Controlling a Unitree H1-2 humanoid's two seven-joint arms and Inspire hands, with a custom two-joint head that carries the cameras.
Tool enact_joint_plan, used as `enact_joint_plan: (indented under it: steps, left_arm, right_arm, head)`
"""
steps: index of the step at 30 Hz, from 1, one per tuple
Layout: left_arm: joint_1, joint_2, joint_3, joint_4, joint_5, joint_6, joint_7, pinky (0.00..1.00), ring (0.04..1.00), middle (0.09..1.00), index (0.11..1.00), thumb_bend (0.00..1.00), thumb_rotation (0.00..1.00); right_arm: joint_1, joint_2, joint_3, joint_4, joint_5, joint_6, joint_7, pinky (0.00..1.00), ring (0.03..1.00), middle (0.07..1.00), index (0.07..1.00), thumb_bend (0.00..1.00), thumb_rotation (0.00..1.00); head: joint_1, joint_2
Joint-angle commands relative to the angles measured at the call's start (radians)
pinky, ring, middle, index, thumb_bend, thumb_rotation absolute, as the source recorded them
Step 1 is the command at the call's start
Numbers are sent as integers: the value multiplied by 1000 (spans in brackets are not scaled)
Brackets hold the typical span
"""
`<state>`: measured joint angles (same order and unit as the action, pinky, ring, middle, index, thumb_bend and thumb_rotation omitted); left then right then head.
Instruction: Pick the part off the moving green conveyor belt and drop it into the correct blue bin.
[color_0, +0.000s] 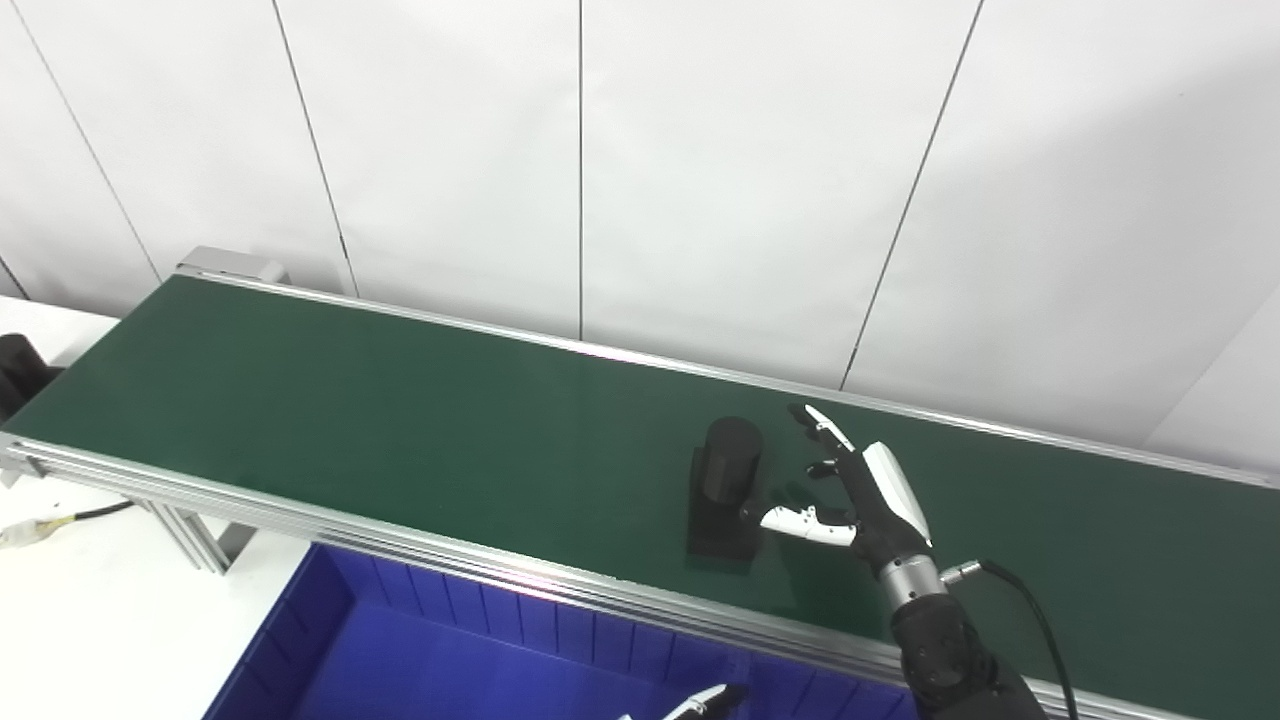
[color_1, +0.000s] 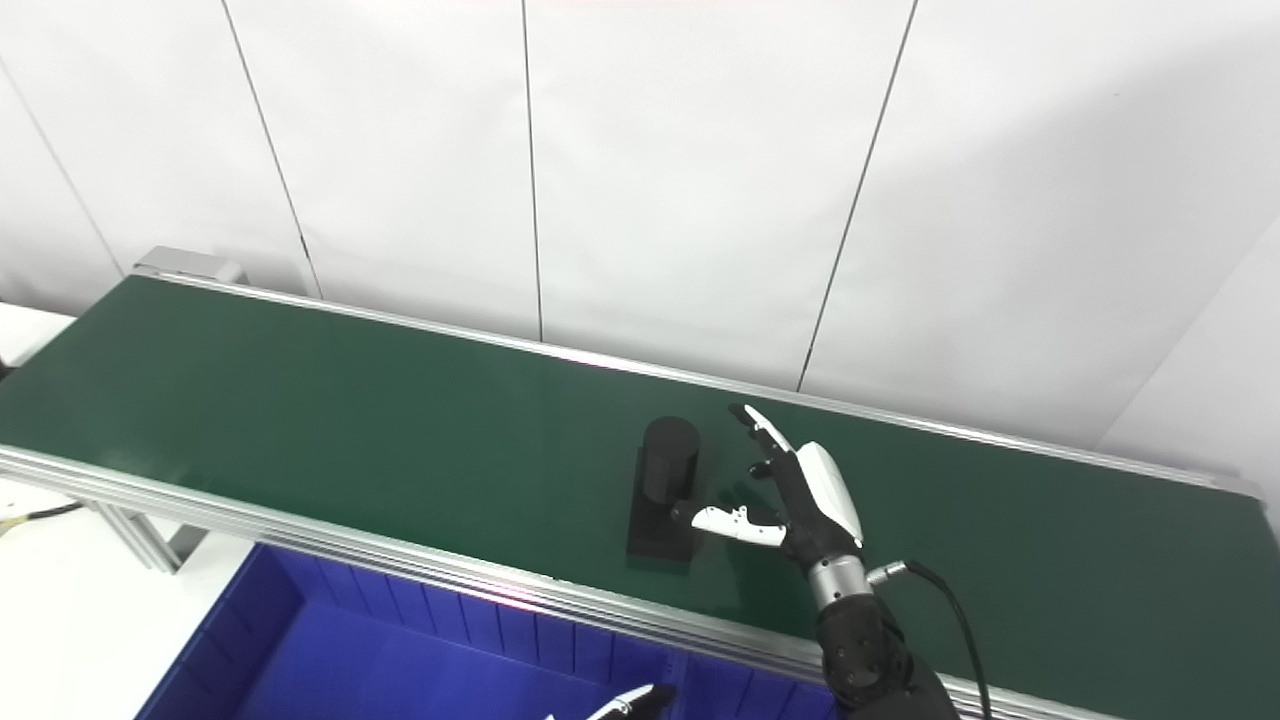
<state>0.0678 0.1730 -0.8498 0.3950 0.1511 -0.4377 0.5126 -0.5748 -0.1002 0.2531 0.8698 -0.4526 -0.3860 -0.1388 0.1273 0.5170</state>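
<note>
Your right hand (color_0: 868, 500) sits right of centre frame, fingers spread wide, holding nothing, thumb almost touching the black part (color_0: 725, 490) on the green belt (color_0: 350, 400). Left hand (color_0: 700, 705): only fingertips at bottom edge, state unreadable.

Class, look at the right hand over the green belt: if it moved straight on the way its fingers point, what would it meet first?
Probably nothing on the belt: the right hand points up-left past the black part, toward the far rail. Depth is unclear.

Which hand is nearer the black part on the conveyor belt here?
Right. The right hand is open beside the black part, thumb almost touching it. Only the left hand's fingers show, at the bottom edge over the blue bin.
</note>
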Motion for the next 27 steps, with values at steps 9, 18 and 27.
enact_joint_plan:
  steps: [9,18,27]
  left_arm:
    - [2,4,8,-36,11,-32,-1,855,879,898,886,858,881]
    - [4,7,8,-38,7,-32,-3,864,876,899,890,855,883]
    - [3,4,12,-35,3,-32,-13,849,876,898,890,863,885]
  right_arm:
    - [-28,-3,-1,-8,10,-27,-28,736,872,905,912,892,533]
    - [-26,-3,-6,-17,21,-21,-22,659,799,858,877,866,474]
    - [-31,6,-15,-8,44,-22,-24,357,417,474,542,545,51]
  head:
    - [-6,2]
    - [-9,5]
    - [-11,5]
